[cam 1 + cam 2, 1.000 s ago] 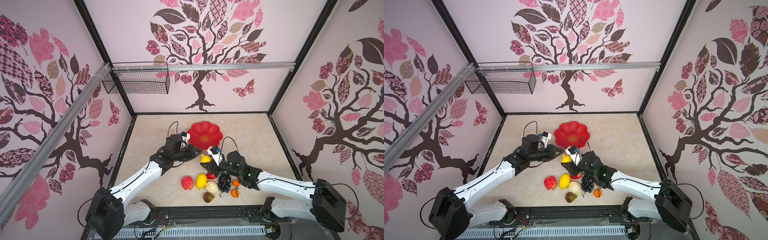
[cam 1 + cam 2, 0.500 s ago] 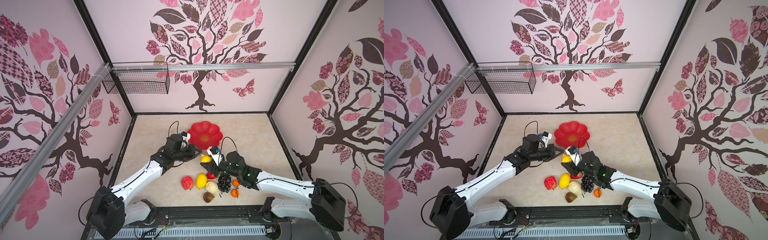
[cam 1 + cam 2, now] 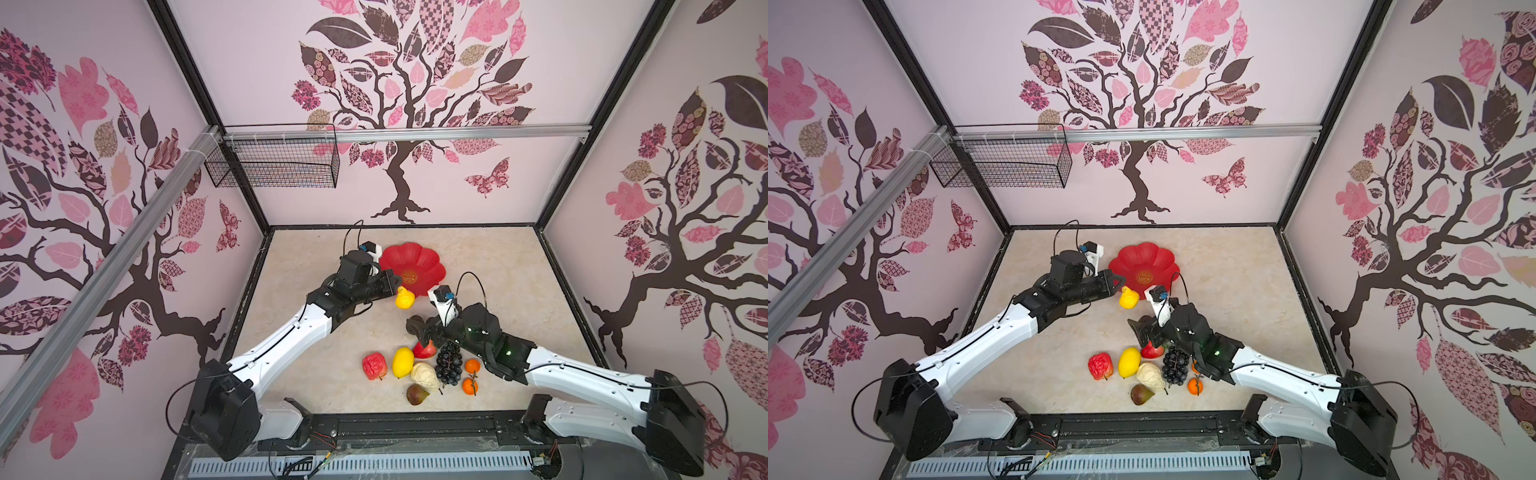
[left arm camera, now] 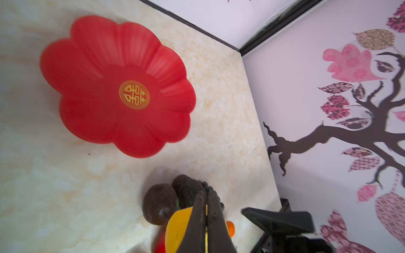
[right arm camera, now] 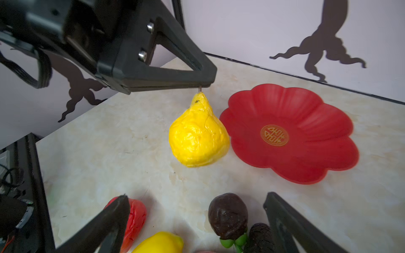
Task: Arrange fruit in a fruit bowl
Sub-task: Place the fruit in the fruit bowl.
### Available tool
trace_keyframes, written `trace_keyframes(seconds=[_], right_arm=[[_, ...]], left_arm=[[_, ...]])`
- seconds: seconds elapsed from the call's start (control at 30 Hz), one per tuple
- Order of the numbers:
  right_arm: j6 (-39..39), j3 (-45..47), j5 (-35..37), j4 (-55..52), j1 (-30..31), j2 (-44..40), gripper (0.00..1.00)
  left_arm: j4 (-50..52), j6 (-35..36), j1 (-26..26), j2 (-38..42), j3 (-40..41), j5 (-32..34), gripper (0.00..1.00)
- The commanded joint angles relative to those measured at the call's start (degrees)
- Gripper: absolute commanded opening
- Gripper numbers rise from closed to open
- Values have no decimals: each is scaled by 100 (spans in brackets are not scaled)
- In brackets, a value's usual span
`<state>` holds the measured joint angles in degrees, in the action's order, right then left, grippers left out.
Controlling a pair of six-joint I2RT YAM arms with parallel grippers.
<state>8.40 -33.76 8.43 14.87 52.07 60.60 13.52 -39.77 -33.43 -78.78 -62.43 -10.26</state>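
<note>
Nearest me on the desk (image 3: 316, 374) lie the fig (image 3: 417, 394), the cream piece (image 3: 424, 375) and two oranges (image 3: 470, 386). Just behind them are the apple (image 3: 374, 366), the lemon (image 3: 403, 362), the grapes (image 3: 449, 365) and the strawberry (image 3: 424, 350).

Over the back of that cluster my right gripper (image 5: 197, 196) is spread wide and grips nothing. In its wrist view a dark round fruit (image 5: 228, 215) and the avocado (image 5: 259, 236) lie between its fingers.

Farther out, my left gripper (image 5: 206, 84) is pinched closed on the stem of the pear (image 3: 404, 299), which hangs clear of the desk just beside the near rim of the bowl (image 3: 415, 253). The bowl sits flat toward the back, with nothing in it.
</note>
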Motion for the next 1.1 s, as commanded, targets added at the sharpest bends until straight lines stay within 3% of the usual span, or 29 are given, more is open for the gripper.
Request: trace_keyframes(seconds=[0.0, 0.3, 0.57, 1.07], right_arm=[[426, 54, 938, -599, 22, -522, 100], [1388, 641, 1592, -1182, 22, -1544, 100], [1547, 907, 1546, -1519, 20, -2140, 100], [1489, 1116, 1409, -1663, 22, -2527, 100]], left_arm=[[129, 774, -14, -474, -638, 1099, 0], [-905, 1424, 95, -2168, -1711, 1973, 0], [-1171, 1428, 425, -3626, -2692, 1927, 0], [-1406, 1441, 522, -4845, -3298, 1825, 0]])
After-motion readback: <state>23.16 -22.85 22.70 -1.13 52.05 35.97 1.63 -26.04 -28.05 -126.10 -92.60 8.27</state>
